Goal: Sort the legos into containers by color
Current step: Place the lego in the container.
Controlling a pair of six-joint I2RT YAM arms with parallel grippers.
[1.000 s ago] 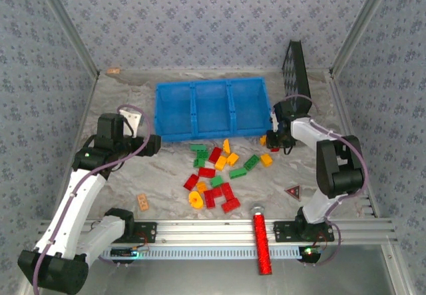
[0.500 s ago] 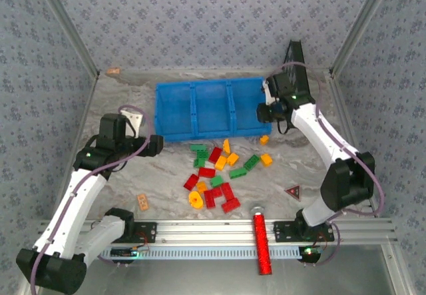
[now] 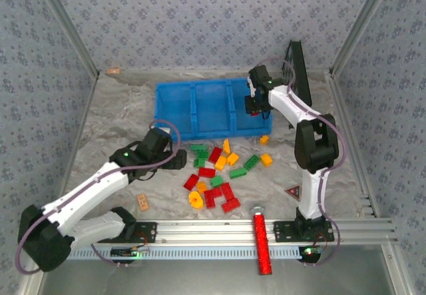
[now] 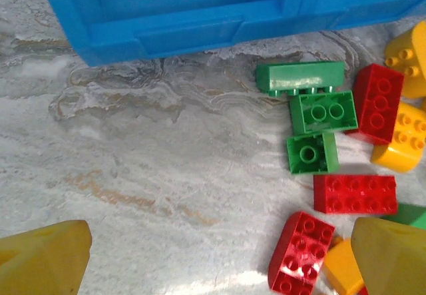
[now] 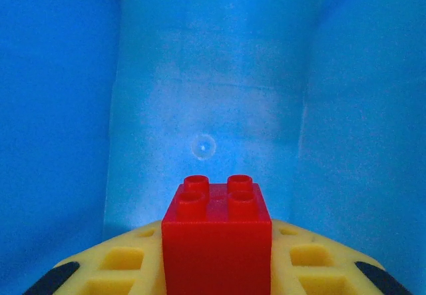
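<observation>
One red lego [image 5: 217,232], pinched in our right end effector [image 3: 253,104], now hangs over the right container [image 3: 249,126], while our spread left end effector [image 3: 180,160] has swung to the lego pile [image 3: 214,175].

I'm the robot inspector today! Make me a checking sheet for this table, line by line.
Surface: grey marbled table.
Job's things: legos loose in front of blue tray; red brick held over its right compartment.
Clutter: tan block, red glittery cylinder, black studded board, red triangle.
Grippers: left gripper open beside the pile; right gripper shut on the red brick.
Cables: purple cable along each arm.
Surroundings: flowered wallpaper walls.
</observation>
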